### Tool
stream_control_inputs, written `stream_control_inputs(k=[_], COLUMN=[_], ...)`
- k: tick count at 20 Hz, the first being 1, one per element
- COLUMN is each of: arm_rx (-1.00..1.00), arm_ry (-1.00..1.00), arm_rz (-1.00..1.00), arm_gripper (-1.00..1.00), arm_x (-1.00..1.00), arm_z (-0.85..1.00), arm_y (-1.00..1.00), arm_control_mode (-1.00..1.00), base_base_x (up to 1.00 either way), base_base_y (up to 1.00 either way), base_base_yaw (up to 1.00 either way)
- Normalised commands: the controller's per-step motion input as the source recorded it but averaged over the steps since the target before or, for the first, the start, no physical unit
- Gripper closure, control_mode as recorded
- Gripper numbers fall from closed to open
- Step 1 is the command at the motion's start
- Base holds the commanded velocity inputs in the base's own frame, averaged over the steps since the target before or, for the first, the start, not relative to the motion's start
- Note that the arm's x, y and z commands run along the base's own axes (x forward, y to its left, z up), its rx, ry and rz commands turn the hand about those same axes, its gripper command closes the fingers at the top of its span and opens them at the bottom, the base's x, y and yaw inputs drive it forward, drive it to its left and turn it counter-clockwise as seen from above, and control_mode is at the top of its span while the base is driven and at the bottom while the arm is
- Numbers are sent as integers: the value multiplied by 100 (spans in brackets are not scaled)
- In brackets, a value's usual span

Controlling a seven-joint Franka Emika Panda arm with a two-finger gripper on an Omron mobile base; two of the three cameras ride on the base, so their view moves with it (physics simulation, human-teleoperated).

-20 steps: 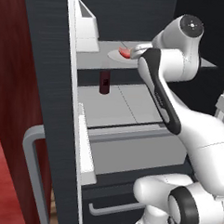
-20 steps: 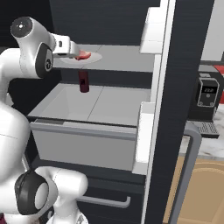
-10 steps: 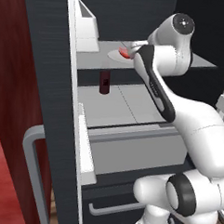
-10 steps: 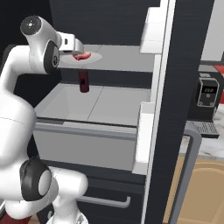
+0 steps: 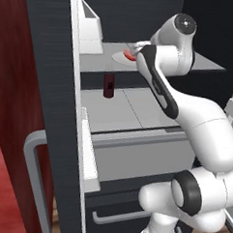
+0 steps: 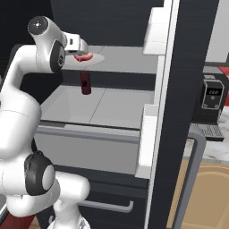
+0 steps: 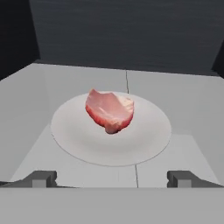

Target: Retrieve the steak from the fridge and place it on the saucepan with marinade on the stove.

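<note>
The steak (image 7: 109, 111), a pale pink-red lump, lies on a white plate (image 7: 146, 140) on an upper shelf inside the open fridge (image 5: 46, 110). My gripper (image 7: 113, 179) is open, its two fingertips (image 7: 41, 178) spread wide just short of the plate's near rim, pointing at the meat. From the base views, the hand (image 5: 137, 51) sits at the shelf's front beside the steak (image 5: 127, 55), with nothing held. On the other side, the steak (image 6: 83, 57) and plate (image 6: 96, 58) sit right by the hand (image 6: 76, 49). The saucepan with marinade and the stove are out of view.
A small dark red can (image 5: 109, 85) stands upright on the shelf below the plate. A grey bin (image 5: 140, 153) juts out beneath it. The open fridge door (image 6: 179, 112) with white door shelves (image 5: 89, 25) flanks the arm. A coffee machine (image 6: 211, 96) stands on a counter to the right.
The arm's elbow and upper joints have swung up and in toward the shelf, bringing the hand slightly closer to the plate. The jaws stay wide and the steak has not moved.
</note>
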Motion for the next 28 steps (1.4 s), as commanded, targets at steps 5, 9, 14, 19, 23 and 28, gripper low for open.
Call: stream_control_inputs(k=[5,9,14,19,23,28], arm_rx=[0,0,0,0,0,0], arm_ry=[0,0,0,1,5,8], arm_rz=[0,0,0,0,0,0], arm_gripper=[-100,-100,-100,-100,-100,-100], arm_x=[25,38,37,26,23,23], arm_z=[-2,-1,-5,0,0,0], arm_y=[0,0,1,2,6,9], arm_control_mode=[-100,-100,-100,-100,-100,-100], base_base_x=[0,0,0,0,0,0], base_base_y=[0,0,0,0,0,0], base_base_yaw=[0,0,0,0,0,0])
